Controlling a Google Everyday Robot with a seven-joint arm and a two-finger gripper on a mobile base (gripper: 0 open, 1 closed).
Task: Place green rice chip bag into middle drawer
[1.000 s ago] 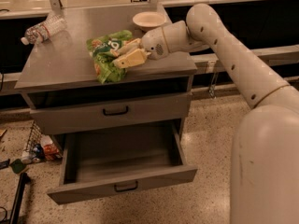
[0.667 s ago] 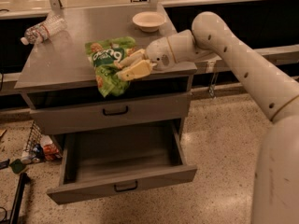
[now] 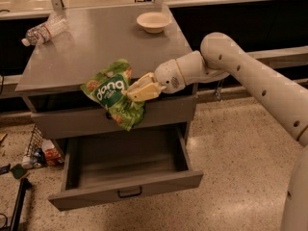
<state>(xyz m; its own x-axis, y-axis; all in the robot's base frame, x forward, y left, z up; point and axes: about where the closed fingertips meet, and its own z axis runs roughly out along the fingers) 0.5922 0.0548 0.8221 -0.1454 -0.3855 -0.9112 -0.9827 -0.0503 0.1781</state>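
Grey cabinet top (image 3: 106, 42) left behind | green rice chip bag (image 3: 113, 93) now swung off the edge, held above the open middle drawer (image 3: 159, 184) | gripper (image 3: 137, 91) clamped on it | lowering judged next

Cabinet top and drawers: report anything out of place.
The clear plastic bottle lies on its side at the back-left corner of the cabinet top. Floor clutter sits left of the open middle drawer. The gripper holds the green rice chip bag above it.
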